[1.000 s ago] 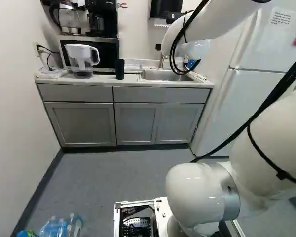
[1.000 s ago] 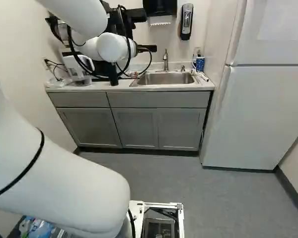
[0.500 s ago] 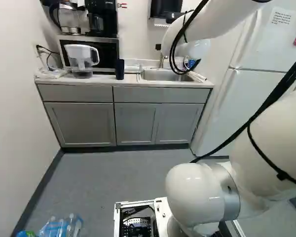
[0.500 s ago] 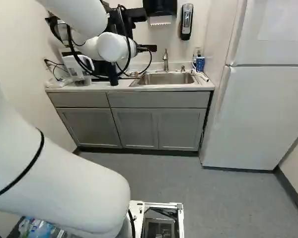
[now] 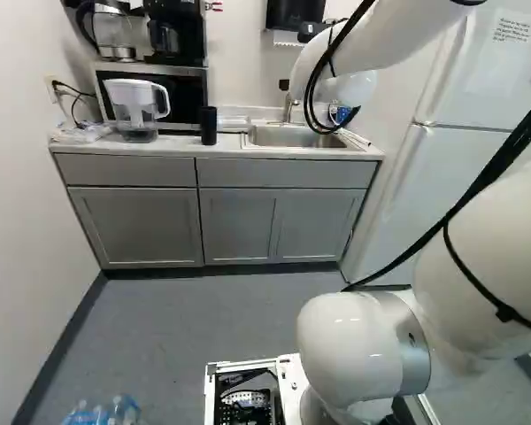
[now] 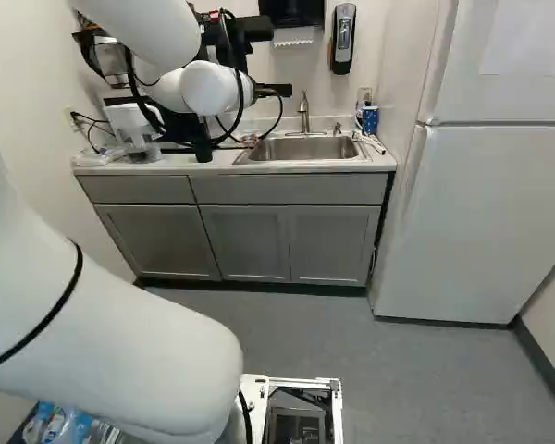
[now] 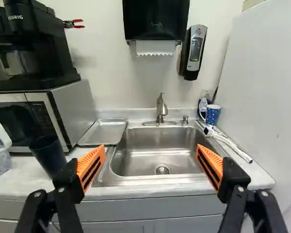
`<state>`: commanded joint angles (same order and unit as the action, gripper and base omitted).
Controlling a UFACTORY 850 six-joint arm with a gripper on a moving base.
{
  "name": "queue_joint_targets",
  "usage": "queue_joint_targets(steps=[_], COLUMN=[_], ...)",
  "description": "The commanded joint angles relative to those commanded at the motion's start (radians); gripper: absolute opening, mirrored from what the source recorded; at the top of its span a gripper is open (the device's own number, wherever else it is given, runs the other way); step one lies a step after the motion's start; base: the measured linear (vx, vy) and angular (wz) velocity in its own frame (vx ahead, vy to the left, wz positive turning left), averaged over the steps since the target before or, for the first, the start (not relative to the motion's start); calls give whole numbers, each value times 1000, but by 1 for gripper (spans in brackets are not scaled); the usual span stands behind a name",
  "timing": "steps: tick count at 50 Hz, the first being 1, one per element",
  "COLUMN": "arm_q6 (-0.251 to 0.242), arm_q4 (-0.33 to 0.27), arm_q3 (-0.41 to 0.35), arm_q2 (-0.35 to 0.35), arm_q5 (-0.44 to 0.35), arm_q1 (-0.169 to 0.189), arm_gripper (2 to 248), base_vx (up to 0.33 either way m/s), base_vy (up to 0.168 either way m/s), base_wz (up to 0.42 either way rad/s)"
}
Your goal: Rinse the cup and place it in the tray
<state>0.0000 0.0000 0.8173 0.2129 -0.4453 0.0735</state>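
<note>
In the right base view a black part of my gripper [image 6: 276, 90] shows beyond the white wrist. In the wrist view the gripper [image 7: 151, 149] stands open with nothing between its orange pads, facing the sink [image 7: 157, 145]. A dark cup [image 7: 48, 156] stands upright on the counter, beside the left finger and apart from it; the left base view shows this dark cup [image 5: 208, 126] too. A blue dotted cup [image 7: 212, 114] stands at the sink's far right corner. The shallow metal tray [image 7: 103, 131] lies between microwave and sink, with nothing on it.
A faucet [image 7: 161, 109] rises behind the sink, with a towel dispenser [image 7: 156, 20] and soap dispenser [image 7: 194, 51] above. Left are a water pitcher [image 5: 137, 106] and a microwave [image 7: 70, 109] under a coffee maker. A fridge [image 6: 486, 213] stands right; bottles [image 5: 106, 412] lie on the floor.
The base has moved: the counter has shifted left and looks slightly larger, and the floor bottles have slid lower in the left base view. The arm keeps its pose.
</note>
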Motion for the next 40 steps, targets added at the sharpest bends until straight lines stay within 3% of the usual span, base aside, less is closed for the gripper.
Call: queue_joint_targets(steps=[40], arm_q6=[0], arm_q4=[0], arm_q3=[0], arm_q2=[0], arm_q5=[0], arm_q1=[0], arm_gripper=[247], base_vx=[94], base_vy=[-77], base_wz=[3])
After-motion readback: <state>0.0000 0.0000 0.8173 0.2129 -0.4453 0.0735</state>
